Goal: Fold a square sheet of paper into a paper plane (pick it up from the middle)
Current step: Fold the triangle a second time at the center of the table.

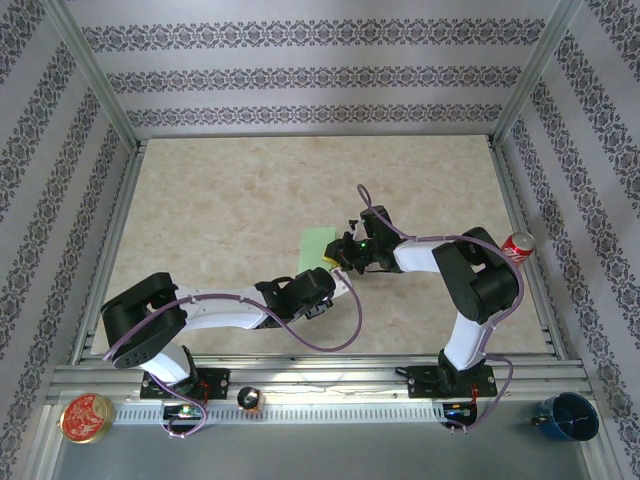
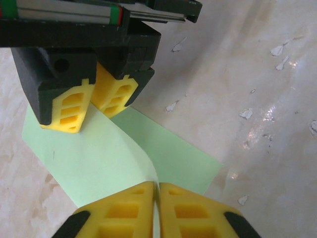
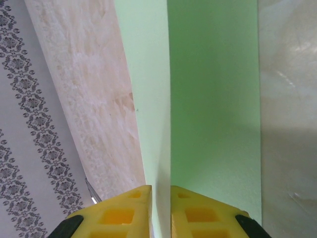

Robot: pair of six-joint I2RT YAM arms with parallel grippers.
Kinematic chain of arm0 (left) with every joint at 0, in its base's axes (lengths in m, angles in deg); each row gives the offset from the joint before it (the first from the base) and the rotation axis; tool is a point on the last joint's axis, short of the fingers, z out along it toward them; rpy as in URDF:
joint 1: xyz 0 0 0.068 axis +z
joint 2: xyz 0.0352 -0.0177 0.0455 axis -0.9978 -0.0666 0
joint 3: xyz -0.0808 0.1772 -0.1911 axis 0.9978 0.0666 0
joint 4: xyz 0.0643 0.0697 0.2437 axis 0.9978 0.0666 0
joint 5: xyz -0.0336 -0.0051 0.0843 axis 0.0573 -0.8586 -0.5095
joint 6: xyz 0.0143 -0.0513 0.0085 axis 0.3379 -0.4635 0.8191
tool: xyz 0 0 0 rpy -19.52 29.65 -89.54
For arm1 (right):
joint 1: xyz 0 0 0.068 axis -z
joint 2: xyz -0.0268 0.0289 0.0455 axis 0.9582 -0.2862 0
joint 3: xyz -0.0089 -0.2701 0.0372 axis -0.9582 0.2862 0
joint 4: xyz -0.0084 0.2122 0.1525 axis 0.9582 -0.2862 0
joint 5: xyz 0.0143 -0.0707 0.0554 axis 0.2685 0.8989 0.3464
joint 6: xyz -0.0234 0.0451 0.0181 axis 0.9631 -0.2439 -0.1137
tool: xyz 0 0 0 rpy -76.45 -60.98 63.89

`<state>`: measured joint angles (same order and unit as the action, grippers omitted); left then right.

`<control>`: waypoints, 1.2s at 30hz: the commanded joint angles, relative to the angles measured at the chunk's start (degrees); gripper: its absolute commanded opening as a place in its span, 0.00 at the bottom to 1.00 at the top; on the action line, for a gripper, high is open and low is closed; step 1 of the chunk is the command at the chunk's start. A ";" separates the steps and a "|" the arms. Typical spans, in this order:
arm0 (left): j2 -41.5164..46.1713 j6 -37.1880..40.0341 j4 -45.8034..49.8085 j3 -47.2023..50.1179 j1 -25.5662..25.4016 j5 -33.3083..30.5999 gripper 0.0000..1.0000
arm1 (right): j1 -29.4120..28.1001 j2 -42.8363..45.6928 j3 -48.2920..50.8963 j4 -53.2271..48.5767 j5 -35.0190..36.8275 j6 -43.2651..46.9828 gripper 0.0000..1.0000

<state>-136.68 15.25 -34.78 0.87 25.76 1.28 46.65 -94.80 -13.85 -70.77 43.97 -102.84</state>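
The square sheet of paper, pale green, lies on the marbled tabletop between the two tools, with one part curling up off the surface into a soft ridge. The left tool has its yellow fingers pressed together on the end of that ridge nearest it. The right tool, facing it across the sheet, is clamped on the paper too, a thin fold standing between its fingers. Both arms bend sharply at the elbow and reach back inward. A red can sits well off behind the right tool, past its elbow. A red tin and a blue cup sit far behind both tools, by the arm bases. From above, the tools cover part of the sheet, so its whole outline cannot be made out.
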 commanded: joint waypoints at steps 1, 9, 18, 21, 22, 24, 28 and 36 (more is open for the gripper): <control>1.09 -1.10 -0.23 0.26 -0.84 -0.22 0.05 | 0.62 1.44 0.34 0.44 -0.04 -0.30 0.18; 0.15 -4.18 3.01 -1.92 -0.57 0.98 0.00 | 0.84 2.05 0.56 -0.20 0.46 0.34 0.22; 4.51 -19.84 0.06 -0.90 8.02 21.70 0.00 | 3.02 7.63 4.56 -3.92 3.57 3.57 0.43; 4.78 -23.36 -0.45 -1.11 11.32 28.74 0.00 | 4.16 10.65 6.86 -3.97 3.95 4.01 0.47; 4.74 -24.13 -0.72 -1.16 12.16 30.72 0.00 | 4.43 11.83 7.74 -3.93 4.33 3.94 0.48; 4.45 -25.31 -0.88 -1.18 13.42 33.23 0.00 | 4.73 13.78 9.17 -3.87 4.95 4.10 0.49; 3.99 -27.77 -1.72 -1.02 15.22 36.34 0.00 | 4.70 17.12 11.52 -3.90 5.06 4.04 0.47; 4.60 -30.50 -4.35 0.38 16.47 35.91 0.00 | 2.00 18.15 15.29 -3.40 4.71 3.14 0.22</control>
<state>-132.74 -12.75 -36.05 0.28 41.37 35.88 49.80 -76.92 0.18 -74.42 48.19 -99.88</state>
